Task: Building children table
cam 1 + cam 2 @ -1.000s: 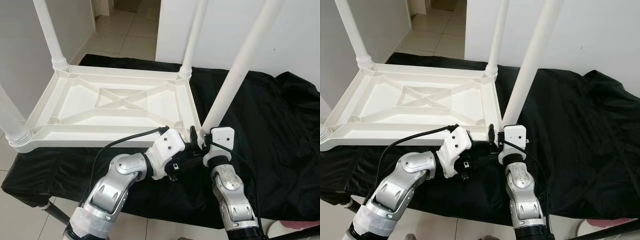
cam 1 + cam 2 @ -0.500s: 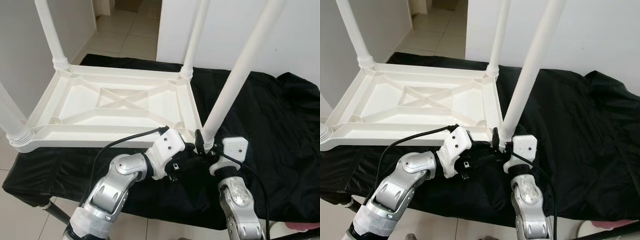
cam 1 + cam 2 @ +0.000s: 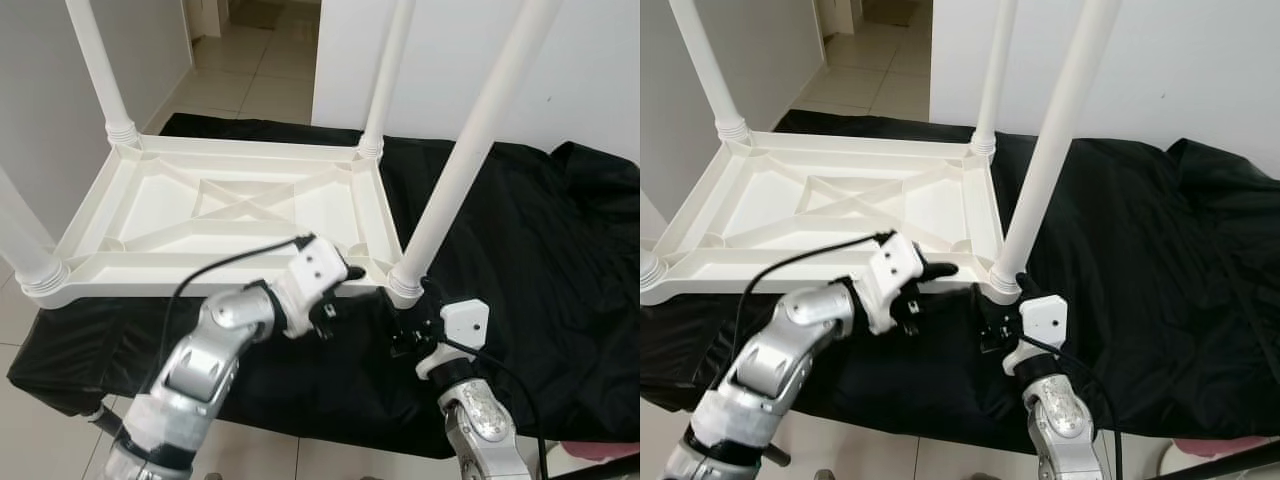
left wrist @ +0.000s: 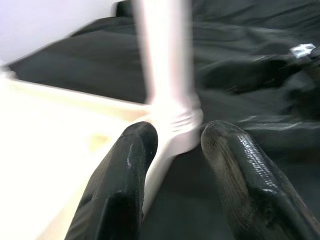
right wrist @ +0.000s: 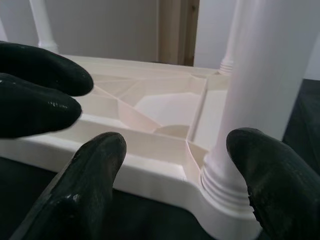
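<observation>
A crumpled black cloth [image 3: 540, 240] covers the low surface the work lies on, with pale tiled floor [image 3: 250, 70] beyond it. On the cloth lies the white plastic children's table [image 3: 230, 215], turned upside down (its ribbed underside, with a crossed brace in the middle, faces up like a shallow tray, and nothing lies in it). Four white round legs stand up from its corners; the near right leg [image 3: 470, 150] rises from a ringed collar at the corner closest to the robot.

The left hand [image 3: 930, 272] reaches over the near long rim of the tabletop, just beside that corner. In the left wrist view its two black fingers [image 4: 125, 180] stand narrowly apart, holding nothing, with the ringed foot of the leg ahead between them.

The right hand [image 3: 415, 315] sits just below and in front of the same collar. In the right wrist view its fingers [image 5: 95, 185] are spread wide to either side of the leg's base, gripping nothing; whether a fingertip touches the collar cannot be told.

No writing or label can be read anywhere.
</observation>
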You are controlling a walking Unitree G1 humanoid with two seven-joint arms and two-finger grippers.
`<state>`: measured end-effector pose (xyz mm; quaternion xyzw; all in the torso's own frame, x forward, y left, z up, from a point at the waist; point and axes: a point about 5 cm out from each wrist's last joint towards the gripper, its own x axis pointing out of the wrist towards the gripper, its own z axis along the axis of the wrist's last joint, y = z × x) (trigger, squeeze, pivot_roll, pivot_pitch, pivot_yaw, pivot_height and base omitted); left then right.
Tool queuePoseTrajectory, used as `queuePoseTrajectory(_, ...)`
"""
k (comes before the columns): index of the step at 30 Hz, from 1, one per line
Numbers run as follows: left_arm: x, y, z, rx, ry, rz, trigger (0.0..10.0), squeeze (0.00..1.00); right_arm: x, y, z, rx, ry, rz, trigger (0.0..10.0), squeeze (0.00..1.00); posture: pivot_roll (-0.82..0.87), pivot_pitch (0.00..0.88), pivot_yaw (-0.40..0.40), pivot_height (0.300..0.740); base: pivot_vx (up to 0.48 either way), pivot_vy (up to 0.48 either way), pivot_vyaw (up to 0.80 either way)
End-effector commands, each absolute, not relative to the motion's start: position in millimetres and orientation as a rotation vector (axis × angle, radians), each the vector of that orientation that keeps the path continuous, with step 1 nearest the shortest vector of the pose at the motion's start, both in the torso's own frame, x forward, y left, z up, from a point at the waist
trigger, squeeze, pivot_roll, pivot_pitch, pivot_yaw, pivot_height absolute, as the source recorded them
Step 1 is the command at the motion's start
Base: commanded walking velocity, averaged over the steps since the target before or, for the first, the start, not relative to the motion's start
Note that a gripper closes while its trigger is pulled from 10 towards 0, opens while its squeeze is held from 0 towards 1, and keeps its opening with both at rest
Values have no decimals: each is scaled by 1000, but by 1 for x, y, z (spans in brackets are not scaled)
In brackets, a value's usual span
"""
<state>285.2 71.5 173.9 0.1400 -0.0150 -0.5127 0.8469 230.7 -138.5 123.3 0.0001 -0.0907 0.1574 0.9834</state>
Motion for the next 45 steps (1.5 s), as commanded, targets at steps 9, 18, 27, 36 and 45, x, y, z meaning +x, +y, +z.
queuePoseTrajectory(9, 307, 100, 183, 350, -53, -918, 10000, 0, 252, -144, 124, -25, -165, 406, 10000, 0, -50, 0, -38, 740, 0, 0, 0)
queuePoseTrajectory(18, 317, 110, 184, 373, -65, -870, 10000, 0, 260, -140, 130, -19, -171, 550, 10000, 0, -47, 0, -41, 740, 0, 0, 0)
queuePoseTrajectory(27, 326, 123, 176, 401, 20, -823, 10000, 0, 285, -195, 133, -67, -170, 146, 10000, 0, -50, 0, -40, 740, 0, 0, 0)
queuePoseTrajectory(36, 330, 132, 156, 505, 141, -809, 10000, 0, 283, -195, 129, -44, -163, 99, 10000, 0, -55, 0, -28, 740, 0, 0, 0)
queuePoseTrajectory(45, 327, 132, 142, 526, 205, -848, 10000, 0, 284, -182, 129, -24, -178, 126, 10000, 0, -58, 0, -24, 740, 0, 0, 0)
